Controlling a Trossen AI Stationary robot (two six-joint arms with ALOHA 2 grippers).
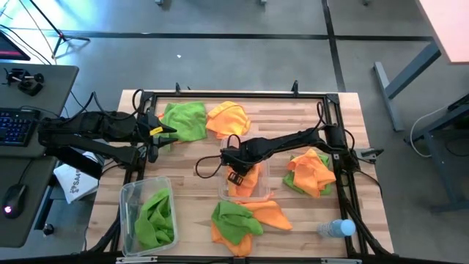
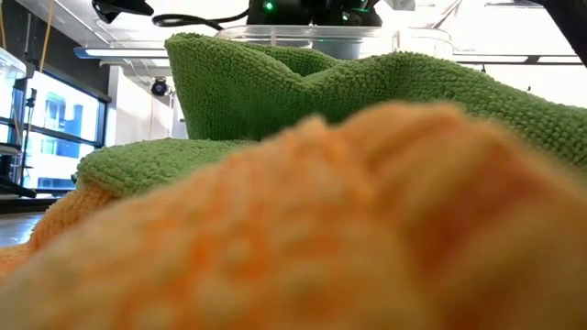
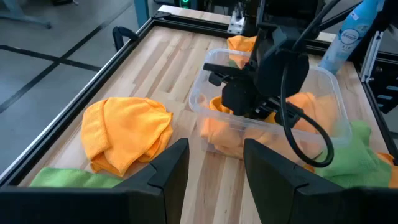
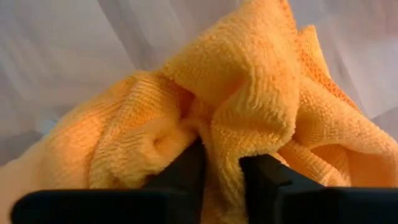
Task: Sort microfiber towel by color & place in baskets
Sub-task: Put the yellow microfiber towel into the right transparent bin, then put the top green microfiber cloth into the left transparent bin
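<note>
A clear basket (image 1: 222, 192) at the table's middle holds orange towels (image 3: 217, 134), and my right gripper (image 4: 222, 171) reaches down into it, open, with an orange towel (image 4: 249, 106) bunched round its fingers. A second clear basket (image 1: 128, 198) near the left front corner holds green towels (image 1: 155, 220). Loose towels lie on the table: a green one (image 1: 183, 121) and an orange one (image 1: 229, 117) at the far side, a mixed pile (image 1: 311, 172) at the right, another mixed pile (image 1: 238, 220) at the front. My left gripper (image 3: 214, 168) hangs open above the table's left side, touching nothing. My right gripper comes from above, pointing down into the middle basket. A raised fold of the orange towel (image 4: 224, 134) stands between its two parted fingers and lies against both. The rest of that towel rests slack on the basket's contents.
A light-blue labelled bottle stands near the front right corner. A black frame (image 1: 234, 94) rims the table. The front pile's towels (image 2: 367, 183) fill the low view. Bare wood shows between the two baskets (image 1: 194, 198).
</note>
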